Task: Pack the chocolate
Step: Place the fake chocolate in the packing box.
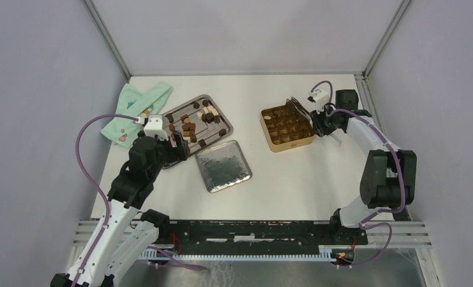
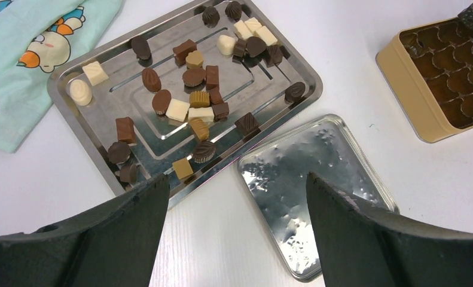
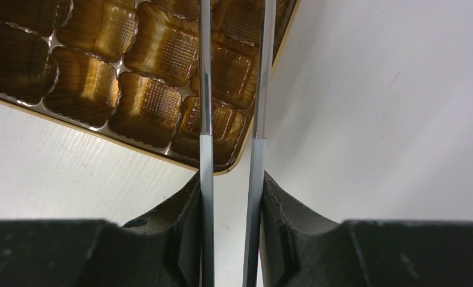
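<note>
The chocolate (image 2: 193,76) lies loose on a steel tray (image 2: 111,107) at the far left of the table. There are a couple of dozen small pieces in dark brown, milk brown, caramel and cream-white. Some are square, some oval or ribbed, and one is heart-shaped.

From where I stand, packing looks barely begun, if at all. The gold tin (image 2: 407,95) sits open to the right, and every moulded pocket I can make out in its plastic insert (image 3: 144,104) looks empty. By my reckoning the whole lot has yet to be carried across.

The tin's lid (image 2: 305,161) rests between tray and tin, a little nearer, with its silvery inside up and dimpled with embossing. The tray is brushed metal with stepped ridges. The insert is glossy amber-brown, with scalloped, waffle-bottomed cups. A mint cloth (image 2: 18,101) with cartoon prints lies crumpled beyond the tray's left side.

The left gripper (image 2: 237,179) hangs over the tray's near edge with its fingers spread wide, holding nothing. The right gripper (image 3: 231,179) is pinched on a pair of thin metal tongs (image 3: 206,89). The blades reach out over the far right corner of the tin, and I can't tell whether anything sits between their tips.
</note>
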Available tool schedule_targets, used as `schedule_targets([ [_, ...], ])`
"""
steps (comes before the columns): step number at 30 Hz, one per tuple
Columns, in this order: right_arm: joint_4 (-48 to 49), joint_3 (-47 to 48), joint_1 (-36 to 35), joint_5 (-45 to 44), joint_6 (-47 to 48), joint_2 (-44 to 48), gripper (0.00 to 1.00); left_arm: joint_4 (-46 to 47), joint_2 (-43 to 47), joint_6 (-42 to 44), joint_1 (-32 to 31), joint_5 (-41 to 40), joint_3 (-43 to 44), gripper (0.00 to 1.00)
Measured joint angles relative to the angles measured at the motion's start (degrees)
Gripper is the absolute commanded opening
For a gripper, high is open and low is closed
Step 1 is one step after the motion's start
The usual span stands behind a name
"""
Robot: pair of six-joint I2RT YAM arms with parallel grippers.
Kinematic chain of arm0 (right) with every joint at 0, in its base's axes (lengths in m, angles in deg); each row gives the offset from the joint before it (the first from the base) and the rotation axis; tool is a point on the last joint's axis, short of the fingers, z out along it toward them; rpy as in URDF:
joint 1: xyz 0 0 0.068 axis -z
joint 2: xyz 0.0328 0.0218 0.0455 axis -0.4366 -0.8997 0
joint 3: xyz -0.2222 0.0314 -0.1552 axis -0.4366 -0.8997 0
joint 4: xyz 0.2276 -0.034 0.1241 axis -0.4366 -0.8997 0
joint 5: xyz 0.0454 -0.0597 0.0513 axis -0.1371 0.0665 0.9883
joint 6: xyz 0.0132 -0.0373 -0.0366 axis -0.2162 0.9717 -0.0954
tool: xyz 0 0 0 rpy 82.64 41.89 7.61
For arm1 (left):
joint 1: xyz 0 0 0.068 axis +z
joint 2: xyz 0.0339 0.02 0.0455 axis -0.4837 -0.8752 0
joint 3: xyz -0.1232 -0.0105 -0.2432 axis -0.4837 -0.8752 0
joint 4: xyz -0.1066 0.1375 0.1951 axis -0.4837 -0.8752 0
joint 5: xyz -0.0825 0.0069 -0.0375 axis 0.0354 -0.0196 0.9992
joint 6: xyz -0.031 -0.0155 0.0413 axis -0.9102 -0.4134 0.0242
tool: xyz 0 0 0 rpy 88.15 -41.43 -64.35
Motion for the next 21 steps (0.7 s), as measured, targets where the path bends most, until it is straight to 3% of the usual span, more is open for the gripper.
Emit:
schedule_targets([
  [14, -1.70, -0.02, -0.04, 0.42, 0.85, -1.05, 0.21, 0.00, 0.00, 0.00, 0.00, 0.02, 0.00, 0.89],
  [21, -1.90, -0.02, -0.04, 0.46, 0.85, -1.46, 0.31, 0.00, 0.00, 0.00, 0.00, 0.20, 0.00, 0.89],
])
